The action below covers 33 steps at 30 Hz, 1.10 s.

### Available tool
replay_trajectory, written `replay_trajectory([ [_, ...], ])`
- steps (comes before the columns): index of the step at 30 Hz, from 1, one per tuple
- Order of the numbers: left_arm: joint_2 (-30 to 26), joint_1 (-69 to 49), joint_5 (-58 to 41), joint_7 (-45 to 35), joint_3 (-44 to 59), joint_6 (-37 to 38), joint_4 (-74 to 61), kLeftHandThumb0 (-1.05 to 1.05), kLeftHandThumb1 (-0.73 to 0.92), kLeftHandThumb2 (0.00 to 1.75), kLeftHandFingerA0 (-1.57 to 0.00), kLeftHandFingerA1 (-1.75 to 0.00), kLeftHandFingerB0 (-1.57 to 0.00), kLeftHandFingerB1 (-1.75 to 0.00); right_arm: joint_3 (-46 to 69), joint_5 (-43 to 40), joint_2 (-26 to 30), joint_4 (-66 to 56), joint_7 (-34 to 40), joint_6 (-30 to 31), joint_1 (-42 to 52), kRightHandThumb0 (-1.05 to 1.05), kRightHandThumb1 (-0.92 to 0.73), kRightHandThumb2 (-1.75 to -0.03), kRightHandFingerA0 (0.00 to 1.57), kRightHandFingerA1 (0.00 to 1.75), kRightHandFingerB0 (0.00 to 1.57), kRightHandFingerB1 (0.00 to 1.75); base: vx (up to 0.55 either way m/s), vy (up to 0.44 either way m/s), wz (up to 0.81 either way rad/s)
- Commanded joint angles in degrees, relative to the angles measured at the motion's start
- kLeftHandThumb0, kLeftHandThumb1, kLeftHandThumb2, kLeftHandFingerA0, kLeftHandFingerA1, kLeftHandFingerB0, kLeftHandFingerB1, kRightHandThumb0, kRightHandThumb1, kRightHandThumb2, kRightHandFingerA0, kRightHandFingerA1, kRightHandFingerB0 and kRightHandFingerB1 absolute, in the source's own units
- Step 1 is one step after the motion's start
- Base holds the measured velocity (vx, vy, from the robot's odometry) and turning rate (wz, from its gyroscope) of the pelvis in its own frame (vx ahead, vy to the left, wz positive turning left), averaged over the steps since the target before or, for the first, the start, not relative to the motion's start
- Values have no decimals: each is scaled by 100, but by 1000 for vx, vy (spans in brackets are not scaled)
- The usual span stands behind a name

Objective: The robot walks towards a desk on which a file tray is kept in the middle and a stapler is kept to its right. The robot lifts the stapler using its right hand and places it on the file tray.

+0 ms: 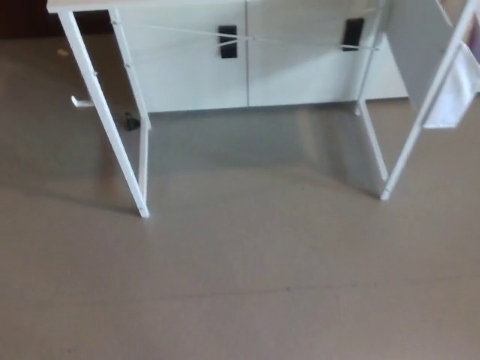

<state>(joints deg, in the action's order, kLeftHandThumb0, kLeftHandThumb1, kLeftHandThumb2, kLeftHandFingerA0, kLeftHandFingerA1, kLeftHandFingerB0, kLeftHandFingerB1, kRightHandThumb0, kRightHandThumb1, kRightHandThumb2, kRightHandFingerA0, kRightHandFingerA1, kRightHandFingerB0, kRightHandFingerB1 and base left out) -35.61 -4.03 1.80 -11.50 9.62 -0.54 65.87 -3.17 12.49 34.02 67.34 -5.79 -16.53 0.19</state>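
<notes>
Head view looks steeply down, and most of it is bare floor [240, 277]. Of the surface [75, 6] only a thin strip of its front edge shows, at the picture's top left corner. Below it stand the white left leg [105, 116] and the white right leg [409, 146], both slanting in the frame. A white back panel [195, 67] closes the space between them, and two small black fittings [227, 41] are mounted on it.

Neither the stapler nor the file tray can be seen: the top of the surface lies above the upper edge of the picture. By the task sentence the stapler should be to the right of the tray, which sits in the middle, but nothing here confirms that. Which way the stapler points, and how its long axis lies against the front edge, cannot be told from this view.

No part of either arm shows. The right hand and the left hand are both out of the picture, so I cannot say whether their fingers are apart or closed, or whether they hold anything.

As for progress, my judgement is that this is the approach stage. The robot faces the surface, with open floor between it and the legs, and the walk looks unfinished. The lift with the right hand and the placing on the tray both appear not yet done, though the hidden top leaves that unverified.
</notes>
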Motion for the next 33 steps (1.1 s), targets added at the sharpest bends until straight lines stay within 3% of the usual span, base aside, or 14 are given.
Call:
replay_trajectory([
  [1,-90,-16,-45,-6,62,164,45,-50,89,66,-23,-45,-25,-38,552,-582,-214,132,-212,-232,164,-58,-55,-82,0,23,5,29,568,195,2],
  [3,-99,32,-15,27,48,104,39,-51,86,66,-26,-47,-26,-39,626,-544,-246,-69,-219,-116,256,-54,-70,-61,0,21,4,24,551,211,-5],
  [5,-118,103,71,62,-24,113,118,-50,89,66,-23,-44,-24,-37,761,-636,-269,-36,-413,-153,290,-67,-45,-84,0,24,0,20,539,228,-13],
  [6,-81,155,-112,50,140,-88,111,-28,63,113,-9,-54,-8,-51,846,-692,-301,44,-445,-202,266,-70,-44,-83,0,21,0,21,537,244,-14],
  [11,-96,93,-70,-18,116,74,72,-28,67,115,-8,-54,-6,-51,768,-505,-286,-9,-387,-15,233,-64,-47,-89,0,31,1,26,352,199,-7],
  [15,-97,70,-23,-31,64,175,107,-27,64,114,-10,-54,-9,-52,-16,286,-33,-5,378,54,111,-57,-68,-62,7,33,12,25,350,219,-24],
  [16,-106,61,28,-5,19,193,98,-51,90,66,-23,-45,-24,-38,-7,234,-41,-3,373,66,105,-58,-68,-60,0,36,11,28,175,154,1],
  [21,-123,43,23,-9,-16,152,47,-28,64,114,-10,-54,-9,-52,94,40,-90,-171,436,81,203,-62,-68,-61,1,33,13,28,103,16,5],
  [22,-110,31,-13,-6,15,117,13,-51,89,66,-23,-44,-22,-37,-10,158,-45,-34,436,21,144,-62,-69,-63,5,30,12,25,103,-72,11],
  [27,-131,-10,71,-14,-76,167,-2,-51,90,67,-21,-42,-25,-38,-75,199,-52,49,597,-38,112,-63,-67,-63,6,33,14,27,89,-187,2],
  [28,-107,32,35,19,-42,155,41,-28,64,114,-10,-54,-10,-52,-80,191,-47,32,548,-40,96,-62,-68,-63,6,31,13,26,97,-351,14],
  [30,-106,39,-8,-30,-13,131,38,-27,64,114,-10,-54,-9,-52,-182,293,15,-68,588,1,140,-66,-71,-61,5,34,12,27,109,-243,-7],
  [31,-105,70,48,29,-58,127,80,-51,90,68,-21,-43,-24,-38,-188,282,45,-164,532,48,172,-66,-71,-66,6,29,13,24,107,-106,-2],
  [33,-81,54,-104,-26,79,71,44,-50,89,66,-20,-45,-25,-39,-199,284,47,-194,575,37,189,-60,-69,-63,5,31,13,26,96,-59,-6],
])
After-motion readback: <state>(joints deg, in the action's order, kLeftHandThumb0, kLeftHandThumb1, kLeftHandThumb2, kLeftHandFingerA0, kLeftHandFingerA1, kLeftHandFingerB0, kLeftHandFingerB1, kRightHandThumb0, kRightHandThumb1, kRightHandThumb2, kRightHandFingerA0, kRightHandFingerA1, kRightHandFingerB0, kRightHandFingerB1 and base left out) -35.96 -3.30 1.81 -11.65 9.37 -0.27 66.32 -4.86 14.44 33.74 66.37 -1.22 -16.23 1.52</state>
